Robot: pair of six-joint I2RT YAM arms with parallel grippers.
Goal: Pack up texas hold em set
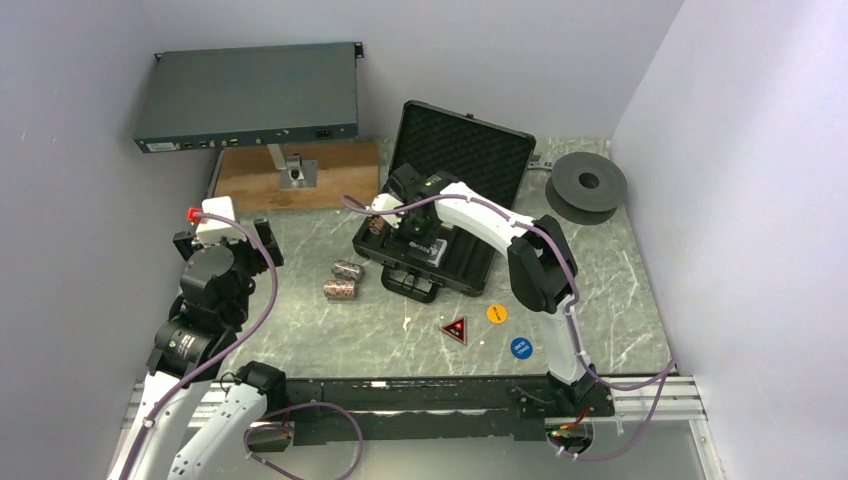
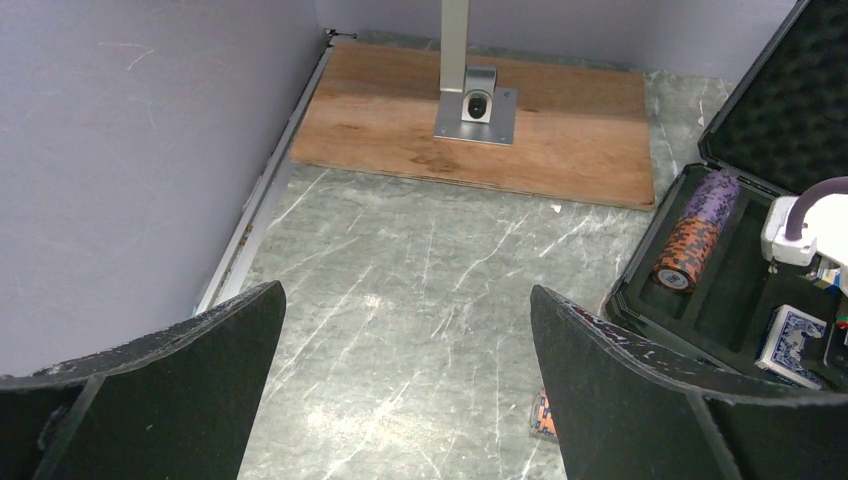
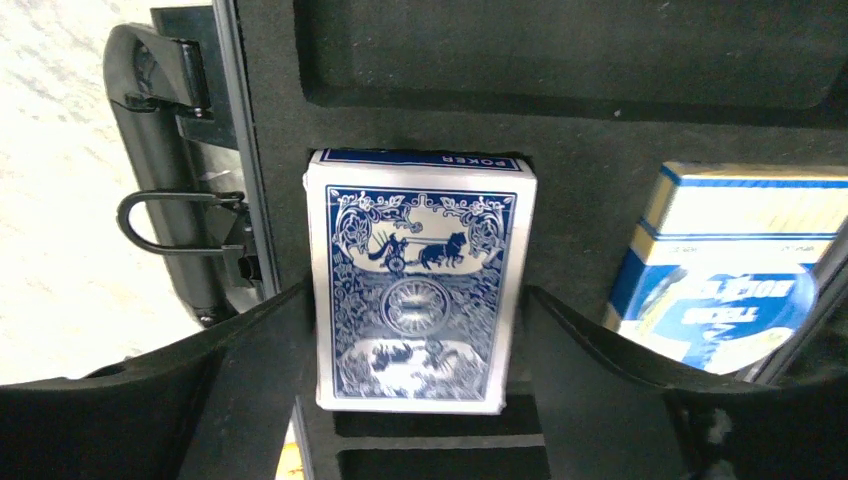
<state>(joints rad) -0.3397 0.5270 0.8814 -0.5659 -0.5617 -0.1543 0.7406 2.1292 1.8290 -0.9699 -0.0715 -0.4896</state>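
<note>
Briefcase (image 1: 470,268) lies open at the middle of the top view, its foam-lined lid (image 1: 462,140) standing up behind the base. Right pincer (image 3: 417,310) is down inside it, mostly open, its fingers (image 3: 250,380) clear on either side of a blue card deck (image 3: 420,250) at a foam pocket beside the case handle (image 3: 160,150). A second deck (image 3: 725,260), in a blue and white box, lies in the pocket just to the right in the wrist view. One chip roll (image 2: 695,235), purple and orange, lies in a groove at the left side of the case. Two more chip rolls (image 1: 347,270) lie on the bench (image 1: 600,290) just left of the case, close together. Red-triangle button (image 1: 455,330), orange button (image 1: 497,313) and blue button (image 1: 521,347) lie on the bench below the case in the frame, apart from one another. Left pincer (image 2: 405,300) hangs at the left of the top view over bare bench, spread fully wide with nothing between its fingers.
</note>
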